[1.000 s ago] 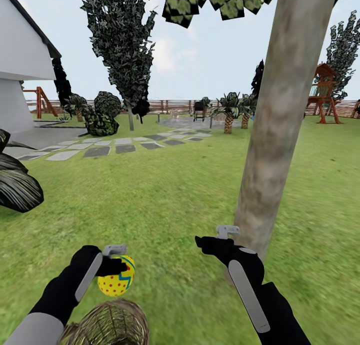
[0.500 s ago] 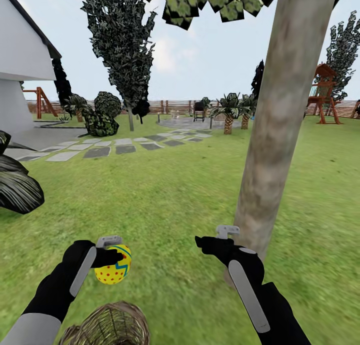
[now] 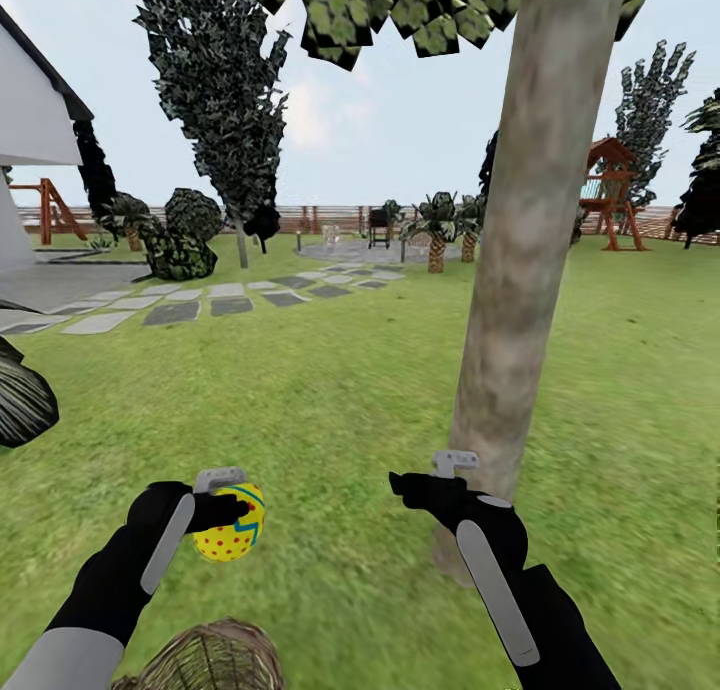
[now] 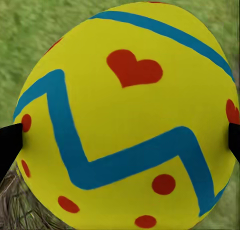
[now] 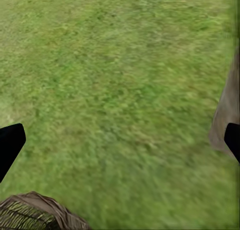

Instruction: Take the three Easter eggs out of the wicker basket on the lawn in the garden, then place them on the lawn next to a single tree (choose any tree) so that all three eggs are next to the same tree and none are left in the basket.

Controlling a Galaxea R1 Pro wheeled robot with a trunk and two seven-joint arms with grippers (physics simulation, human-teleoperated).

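A yellow Easter egg sits between the two black fingertips of the left pincer, one tip touching each side of the shell. The egg carries a blue zigzag band across its middle, a second blue stripe near its far end, a red heart between them, and red dots lower down. Blurred green lawn lies behind it. A patch of brown wicker basket weave shows beside the egg.
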